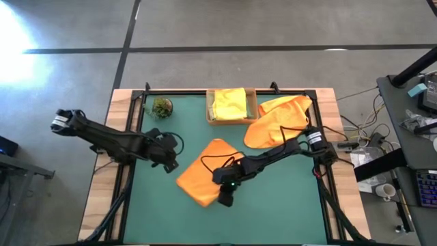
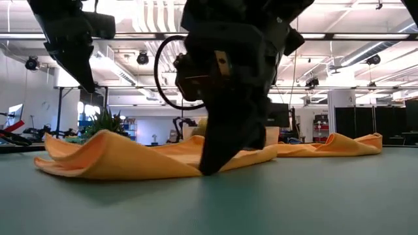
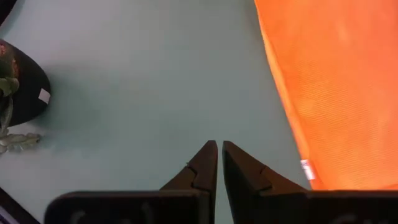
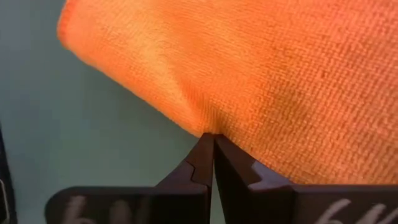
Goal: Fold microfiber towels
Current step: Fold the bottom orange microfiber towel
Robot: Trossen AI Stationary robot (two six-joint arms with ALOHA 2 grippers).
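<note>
A folded orange towel (image 1: 207, 171) lies on the green mat (image 1: 287, 212) at mid-table, its near side humped up a little (image 2: 111, 156). My right gripper (image 4: 213, 142) is shut on its near edge, low over the mat (image 2: 210, 166). My left gripper (image 3: 219, 150) is shut and holds nothing; it hangs above bare mat just left of that towel (image 1: 171, 164). A second orange towel (image 1: 276, 119) lies crumpled at the back right. A yellow towel (image 1: 230, 104) rests in the cardboard tray (image 1: 210, 117) at the back. My right gripper pinches the orange towel's near edge (image 4: 208, 124) between its two fingertips, close to the towel's near corner. The fingers slant down from the table's right and far side. The cloth puckers at the tips; how many layers, I cannot tell. The towel lies on the mat.
A small potted plant (image 1: 162, 106) stands at the mat's back left, also seen in the left wrist view as a dark pot (image 3: 22, 93). Bare mat stretches along the near edge and on the right. A black frame (image 1: 225, 91) borders the mat.
</note>
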